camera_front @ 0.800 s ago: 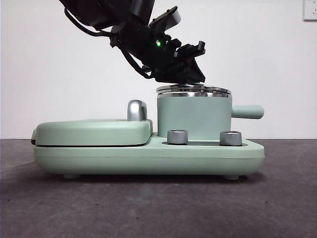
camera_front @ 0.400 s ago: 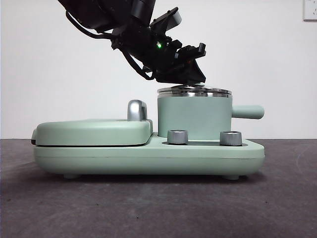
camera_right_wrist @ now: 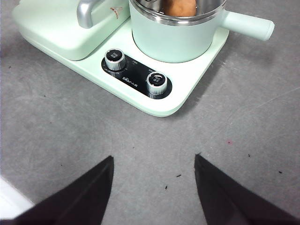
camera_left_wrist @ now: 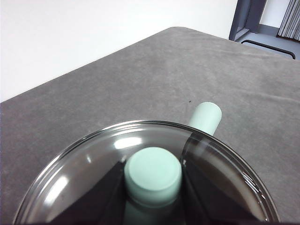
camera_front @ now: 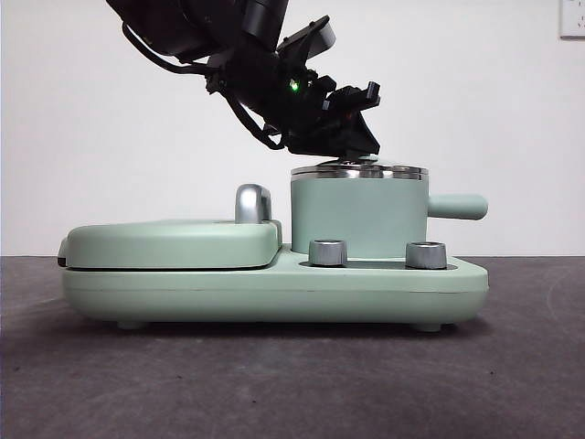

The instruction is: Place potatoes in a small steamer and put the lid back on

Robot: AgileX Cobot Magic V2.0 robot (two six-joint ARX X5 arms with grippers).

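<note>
From the front, the left gripper (camera_front: 352,151) hangs over the lid (camera_front: 358,171), seated on the small steamer (camera_front: 358,215). Its wrist view shows jaws closed against the knob (camera_left_wrist: 153,176). The right gripper (camera_right_wrist: 153,180) waits open; the potato (camera_right_wrist: 179,7) seems inside

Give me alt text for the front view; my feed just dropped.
The left gripper reaches down from the upper left, its fingers closed on the knob of the lid, which sits on the steel rim of the small steamer. The mint green pot stands on a matching cooker base with two steel dials, beside a flat green griddle cover.
</note>
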